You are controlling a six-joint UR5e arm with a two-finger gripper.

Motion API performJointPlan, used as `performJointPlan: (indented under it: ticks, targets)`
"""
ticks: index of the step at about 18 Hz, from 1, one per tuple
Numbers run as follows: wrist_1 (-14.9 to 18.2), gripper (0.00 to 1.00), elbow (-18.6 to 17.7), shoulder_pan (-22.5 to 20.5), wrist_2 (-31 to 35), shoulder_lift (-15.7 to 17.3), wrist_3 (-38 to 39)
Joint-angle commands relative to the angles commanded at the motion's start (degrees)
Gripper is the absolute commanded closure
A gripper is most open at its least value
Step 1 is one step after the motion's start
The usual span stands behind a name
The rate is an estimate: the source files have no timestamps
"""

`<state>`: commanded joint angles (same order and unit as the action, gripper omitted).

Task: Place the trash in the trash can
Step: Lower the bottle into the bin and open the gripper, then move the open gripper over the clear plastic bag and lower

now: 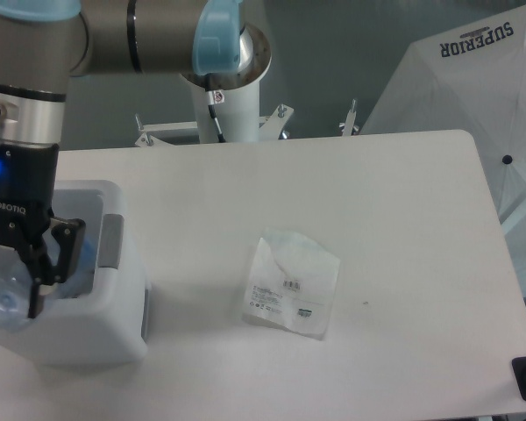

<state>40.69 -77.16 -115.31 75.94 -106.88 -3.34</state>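
Here, gripper (9,285) at far left edge of frame, over open mouth of trash can (114,329), fingers clamped on crushed bluish bottle (2,294); left finger cut off by frame edge. Bottle sits above and partly inside bin opening, at lower left. Plastic bag (291,283) lies flat on table (403,228), centre of frame, well apart from gripper and bin. Bag far from every table edge. White umbrella (473,79) at upper right, beyond table corner.
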Motion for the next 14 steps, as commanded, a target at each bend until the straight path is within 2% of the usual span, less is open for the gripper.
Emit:
performJointPlan:
  ticks: [3,5,9,12,14]
  targets:
    - [0.17,0.0,-0.89,-0.87,0.7,1.32,0.7]
    - [0.79,0.0,-2.37,-6.12,2.37,3.43,0.97]
    - [0.88,0.0,-10.1,-14.92,4.04,7.03,0.79]
    - [1.93,0.0,-15.9,-17.22,9.03,7.48,-0.17]
    - [2.72,0.0,-16.71,-19.5,11.07,6.78,-0.35]
